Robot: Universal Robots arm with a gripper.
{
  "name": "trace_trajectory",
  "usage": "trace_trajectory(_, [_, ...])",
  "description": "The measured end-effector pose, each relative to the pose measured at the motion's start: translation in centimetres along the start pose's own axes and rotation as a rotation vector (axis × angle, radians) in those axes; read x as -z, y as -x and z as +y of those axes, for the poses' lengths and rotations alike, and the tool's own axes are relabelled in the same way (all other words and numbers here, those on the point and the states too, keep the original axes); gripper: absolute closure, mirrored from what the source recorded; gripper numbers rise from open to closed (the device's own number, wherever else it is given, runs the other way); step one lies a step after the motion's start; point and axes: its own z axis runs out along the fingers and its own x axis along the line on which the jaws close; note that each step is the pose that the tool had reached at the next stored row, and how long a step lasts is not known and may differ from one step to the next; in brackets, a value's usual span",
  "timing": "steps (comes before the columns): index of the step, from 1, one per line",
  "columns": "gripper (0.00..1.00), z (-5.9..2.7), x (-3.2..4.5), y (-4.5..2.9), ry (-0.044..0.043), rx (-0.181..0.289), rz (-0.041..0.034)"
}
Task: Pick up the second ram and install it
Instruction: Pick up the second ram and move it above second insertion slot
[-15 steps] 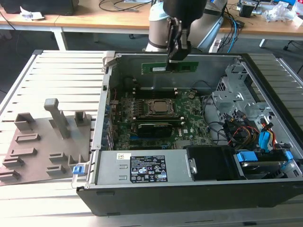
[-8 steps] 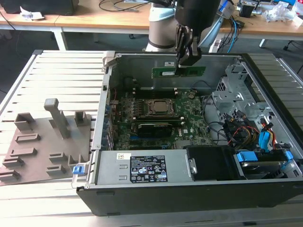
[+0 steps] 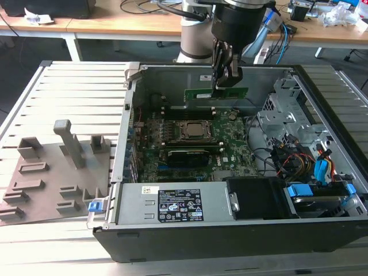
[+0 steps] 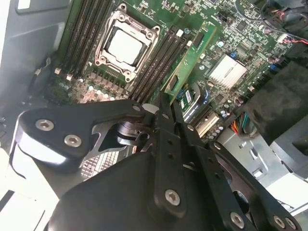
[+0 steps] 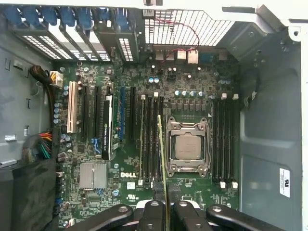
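Memory stick (image 3: 201, 94): pinched edge-on in the closed gripper (image 3: 221, 85), held above the slots just beside the processor socket (image 5: 186, 147) inside the open computer case (image 3: 230, 244); pickup done, seating not yet done.

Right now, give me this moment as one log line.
pincer: shut on thin green ram stick | stick: on edge, over black memory slots beside silver CPU socket
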Motion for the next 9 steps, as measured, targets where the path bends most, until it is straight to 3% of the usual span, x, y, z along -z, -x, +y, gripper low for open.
trace_trajectory(9, [0.86, 0.0, -0.04, 0.0, 0.0, 0.0, 0.0])
